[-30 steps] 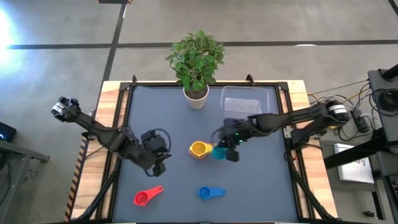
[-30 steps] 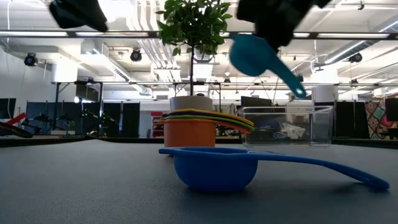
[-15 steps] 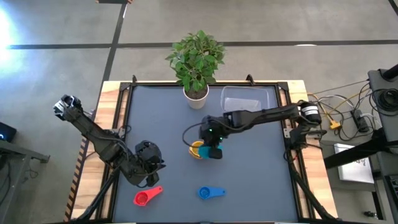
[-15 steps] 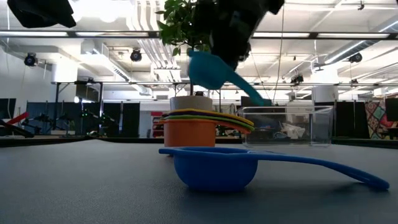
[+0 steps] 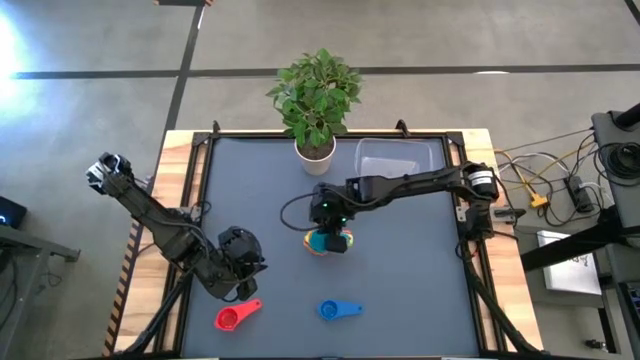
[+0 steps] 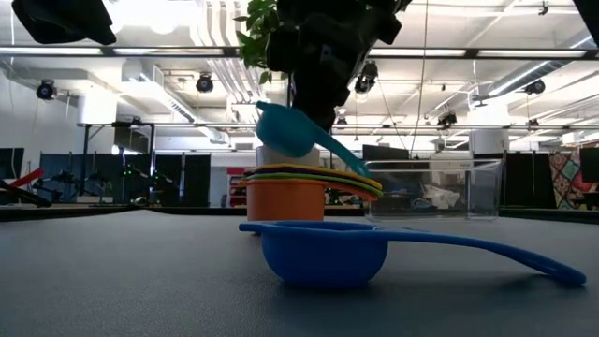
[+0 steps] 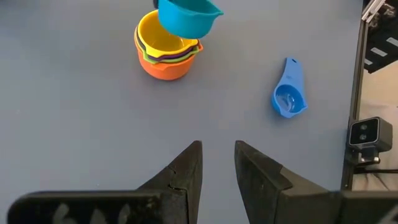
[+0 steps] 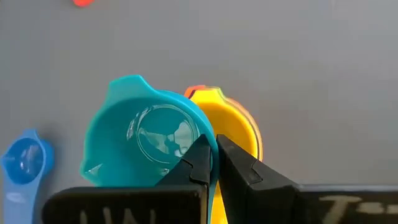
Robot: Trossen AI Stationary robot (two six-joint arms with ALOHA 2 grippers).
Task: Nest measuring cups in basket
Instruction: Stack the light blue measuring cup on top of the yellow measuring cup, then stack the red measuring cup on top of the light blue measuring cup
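My right gripper [image 5: 331, 237] is shut on the teal cup [image 8: 146, 144] and hangs over the stack of nested cups [image 5: 318, 243], orange outermost and yellow [image 8: 241, 129] innermost. In the low view the teal cup [image 6: 285, 131] hovers tilted just above the stack [image 6: 285, 194]. The blue cup [image 5: 340, 310] and the red cup [image 5: 236, 317] lie bowl-up on the mat near the near edge. My left gripper [image 7: 217, 158] is open and holds nothing, above the mat [image 5: 250, 258] just beyond the red cup. The clear basket [image 5: 400, 160] stands at the far right. My right gripper pinches the teal cup between its two fingers where the handle meets the bowl's rim [image 8: 200, 144], coming from above and pointing down. The cup is lifted clear and tilted; its handle [image 6: 348, 161] slants down toward the stack's rim.
A white plant pot with a leafy plant [image 5: 316, 150] stands at the far edge beside the basket. Raised black rails [image 5: 185, 190] frame the dark mat. Open mat lies between the stack and the near cups.
My right gripper has carried the teal cup toward the table's left and downward, from beside the stack to right above it, still shut on it. My left gripper moved toward the near edge, closer to the red cup, then kept still.
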